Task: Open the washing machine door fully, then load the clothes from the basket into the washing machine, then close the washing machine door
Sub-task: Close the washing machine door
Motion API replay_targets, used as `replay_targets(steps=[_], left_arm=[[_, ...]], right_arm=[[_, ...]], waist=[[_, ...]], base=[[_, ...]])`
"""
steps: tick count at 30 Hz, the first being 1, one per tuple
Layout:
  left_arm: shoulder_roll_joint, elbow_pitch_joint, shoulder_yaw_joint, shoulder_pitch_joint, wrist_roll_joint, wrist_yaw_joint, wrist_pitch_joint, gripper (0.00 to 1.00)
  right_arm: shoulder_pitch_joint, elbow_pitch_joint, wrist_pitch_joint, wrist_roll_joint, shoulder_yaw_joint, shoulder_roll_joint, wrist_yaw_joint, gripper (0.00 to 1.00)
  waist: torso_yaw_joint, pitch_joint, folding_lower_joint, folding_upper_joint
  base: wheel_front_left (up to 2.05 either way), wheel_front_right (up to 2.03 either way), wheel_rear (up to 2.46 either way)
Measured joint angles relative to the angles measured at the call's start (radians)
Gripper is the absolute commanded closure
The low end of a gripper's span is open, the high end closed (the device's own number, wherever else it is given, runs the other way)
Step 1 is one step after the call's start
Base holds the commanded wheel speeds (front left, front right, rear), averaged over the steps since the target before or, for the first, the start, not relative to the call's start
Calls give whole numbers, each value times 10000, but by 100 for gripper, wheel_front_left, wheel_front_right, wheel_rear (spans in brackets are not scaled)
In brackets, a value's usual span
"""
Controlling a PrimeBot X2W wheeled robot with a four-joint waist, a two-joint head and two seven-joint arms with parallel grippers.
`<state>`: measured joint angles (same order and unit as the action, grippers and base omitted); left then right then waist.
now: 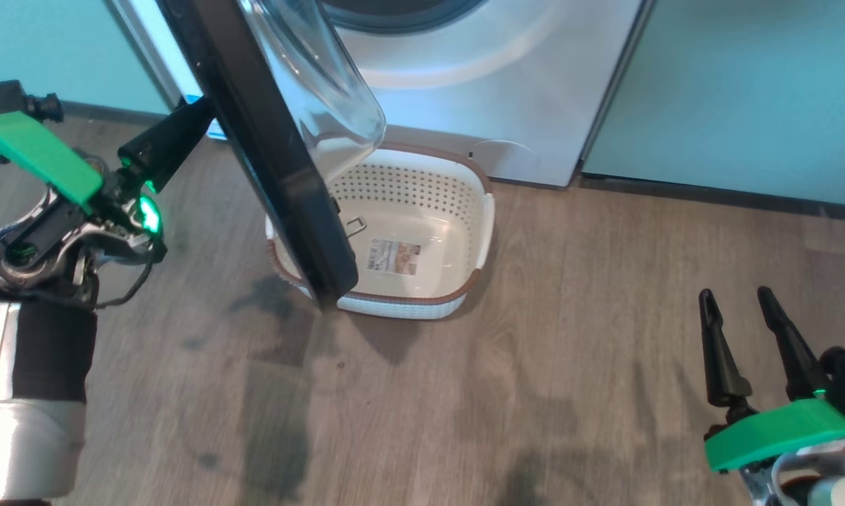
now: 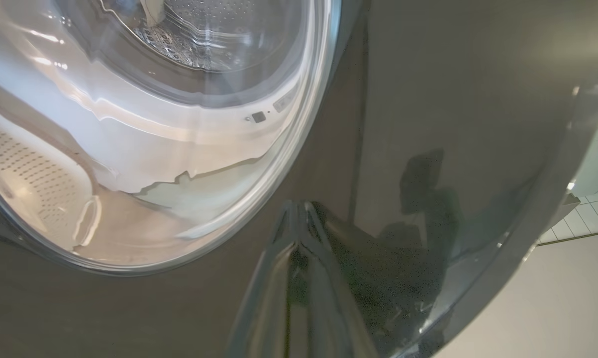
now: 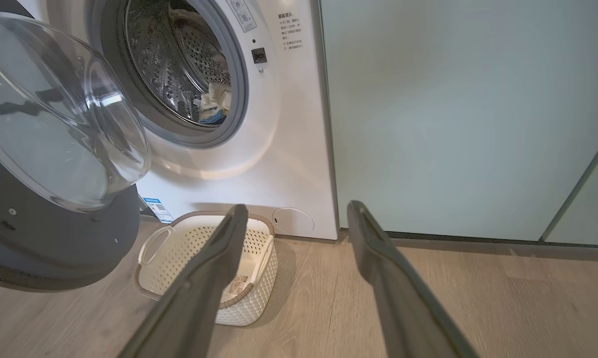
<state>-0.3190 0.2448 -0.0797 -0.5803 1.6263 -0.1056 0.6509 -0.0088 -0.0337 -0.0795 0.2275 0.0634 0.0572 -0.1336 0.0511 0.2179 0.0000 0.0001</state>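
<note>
Two steps apparently done: basket (image 1: 465,292) bare at centre, clothes (image 3: 213,103) in washing machine (image 3: 279,149) drum. Closing step in hand. Left gripper (image 1: 199,112): jaws pinched together, empty, tips against washing machine door (image 1: 275,161), upper left. Right gripper (image 1: 734,292): jaws spread wide, empty. Next: swing door onto latch.

We seem to be in a home laundry corner. At the upper left of the right wrist view a white front-loading washer (image 3: 289,149) stands flush beside tall mint-green cabinet panels (image 3: 453,114), its door (image 3: 55,248) open and clothes (image 3: 213,99) lying in the steel drum (image 3: 179,54). A wood-look floor (image 1: 570,351) carries a cream basket (image 1: 408,186) at the centre of the head view. Pale tiles (image 2: 592,219) show at the right edge of the left wrist view.
</note>
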Motion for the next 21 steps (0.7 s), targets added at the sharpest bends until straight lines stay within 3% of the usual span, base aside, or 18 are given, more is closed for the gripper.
replay_targets(steps=[21], left_arm=[[326, 999, 130, -813, -717, -73, -894, 100]], right_arm=[[-209, 435, -295, 102, 272, -42, 0, 0]], waist=[[-1487, -27, 0, 0]], base=[[0, 0, 0]])
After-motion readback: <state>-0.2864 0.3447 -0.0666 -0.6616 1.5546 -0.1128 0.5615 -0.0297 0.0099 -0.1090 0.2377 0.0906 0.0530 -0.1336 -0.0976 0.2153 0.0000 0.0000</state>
